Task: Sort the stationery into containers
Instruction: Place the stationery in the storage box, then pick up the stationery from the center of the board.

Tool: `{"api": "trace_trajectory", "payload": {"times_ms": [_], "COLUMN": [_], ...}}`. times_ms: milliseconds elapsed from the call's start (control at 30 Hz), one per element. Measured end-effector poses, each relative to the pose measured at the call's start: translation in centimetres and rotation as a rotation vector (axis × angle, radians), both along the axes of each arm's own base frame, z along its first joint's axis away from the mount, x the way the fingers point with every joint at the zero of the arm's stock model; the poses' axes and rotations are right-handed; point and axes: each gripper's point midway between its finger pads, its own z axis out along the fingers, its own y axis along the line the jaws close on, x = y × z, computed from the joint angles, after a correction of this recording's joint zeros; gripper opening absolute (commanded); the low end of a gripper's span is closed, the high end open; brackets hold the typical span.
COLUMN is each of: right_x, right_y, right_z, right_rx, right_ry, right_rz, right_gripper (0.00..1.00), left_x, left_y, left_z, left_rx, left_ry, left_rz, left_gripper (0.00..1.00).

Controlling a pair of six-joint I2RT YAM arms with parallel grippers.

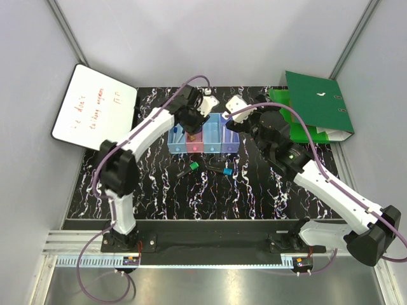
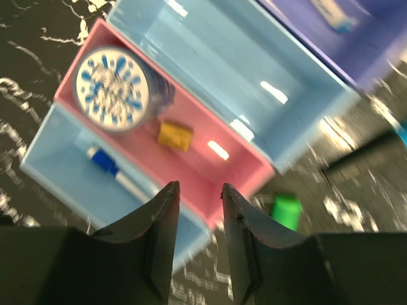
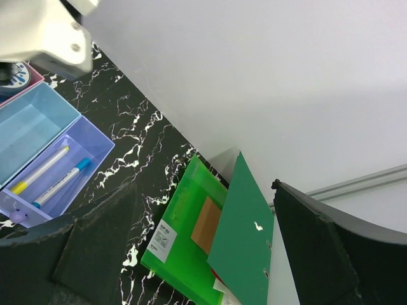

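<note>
Sorting looks well under way but not finished. The containers (image 1: 212,150), four joined translucent bins in light blue, pink, blue and purple, sit at about 12 o'clock from the middle of the black marbled table (image 1: 152,197).

The left gripper (image 2: 199,188) hangs over the pink bin's near end. Its fingers stand a little apart, with nothing between them. The right gripper (image 3: 202,187) is spread wide and empty, at 1 o'clock from the purple bin and aimed toward the green binder (image 3: 238,241).

Already housed:
- The round blue roll (image 2: 113,89) stands in the pink bin; it is squat, with a white face speckled in blue.
- Two white markers (image 3: 54,171) lie side by side in the purple bin, one tipped yellow and one blue.
- One blue-capped marker (image 2: 117,175) lies in the light-blue bin.
- A small yellow piece (image 2: 175,135) rests on the pink bin's floor, at 6 o'clock from the roll.

The plain blue bin shows nothing inside.

Still loose on the table, at 6 o'clock from the bins:
- a green and black marker (image 1: 189,168)
- a dark pen-like item (image 1: 215,167) with a blue end, near the marker at its 3 o'clock

Whether that blue end is a cap or a separate piece, I cannot tell
</note>
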Motion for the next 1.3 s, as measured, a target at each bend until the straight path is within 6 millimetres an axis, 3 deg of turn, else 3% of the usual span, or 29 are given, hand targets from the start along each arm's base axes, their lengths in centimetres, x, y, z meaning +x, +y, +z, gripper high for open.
{"api": "trace_trajectory", "payload": {"times_ms": [67,133,233,367,467,733,1067,1167,1300], "right_x": [0.0,0.0,0.0,0.0,0.1,0.1,0.0,-0.2,-1.2], "right_y": [0.0,0.0,0.0,0.0,0.1,0.1,0.1,0.3,1.2], "right_z": [0.3,0.4,0.6,0.6,0.5,0.8,0.6,-0.3,-3.4], "right_rx": [0.004,0.007,0.009,0.008,0.008,0.012,0.016,0.004,-0.019], "right_ry": [-0.005,-0.008,-0.010,-0.009,-0.008,-0.011,-0.004,0.030,0.147], "right_rz": [0.000,0.001,0.001,0.001,0.001,0.001,0.003,0.018,0.088], "right_gripper": [0.95,0.96,0.96,0.96,0.95,0.96,1.00,1.00,1.00], "left_x": [-2.2,-4.6,-8.0,-11.8,-13.3,-13.7,-13.9,-13.6,-13.5], "left_y": [0.5,1.3,2.8,5.0,5.9,5.0,3.9,3.6,3.6], "left_z": [1.7,2.2,0.0,-5.0,-6.9,-9.0,-12.2,-12.2,-12.2], "left_rx": [0.002,0.015,0.061,0.142,0.172,0.162,0.148,0.140,0.143], "left_ry": [-0.025,-0.025,0.038,0.192,0.256,0.305,0.382,0.382,0.385], "left_rz": [-0.036,-0.066,-0.100,-0.103,-0.094,-0.052,0.003,0.013,0.018], "left_gripper": [0.38,0.38,0.43,0.46,0.48,0.55,0.56,0.56,0.53]}}
